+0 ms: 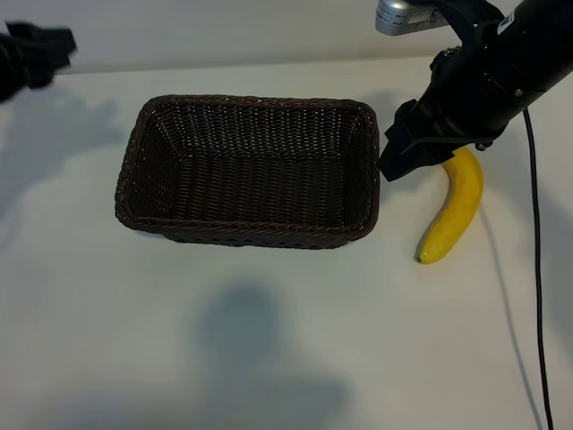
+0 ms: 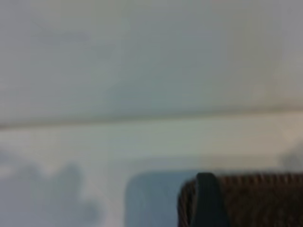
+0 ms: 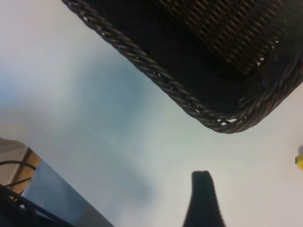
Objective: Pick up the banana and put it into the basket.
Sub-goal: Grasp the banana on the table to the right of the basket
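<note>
The dark brown woven basket (image 1: 251, 170) stands mid-table with nothing in it. Just to its right lies the yellow banana (image 1: 452, 208), lengthwise and curved. My right gripper (image 1: 400, 152) hovers open between the basket's right wall and the banana's far end, covering that end and holding nothing. In the right wrist view one dark finger (image 3: 203, 194) shows over bare table, with the basket's braided rim (image 3: 189, 100) and a sliver of banana (image 3: 299, 162) at the frame's edge. My left gripper (image 1: 40, 52) is moving at the far left, open. One of its fingers (image 2: 206, 201) shows before the basket (image 2: 258, 198).
A black cable (image 1: 537, 269) runs down the table's right side from the right arm. The white table (image 1: 269, 340) stretches in front of the basket. The right wrist view shows the table's edge with cables (image 3: 19, 198) beyond it.
</note>
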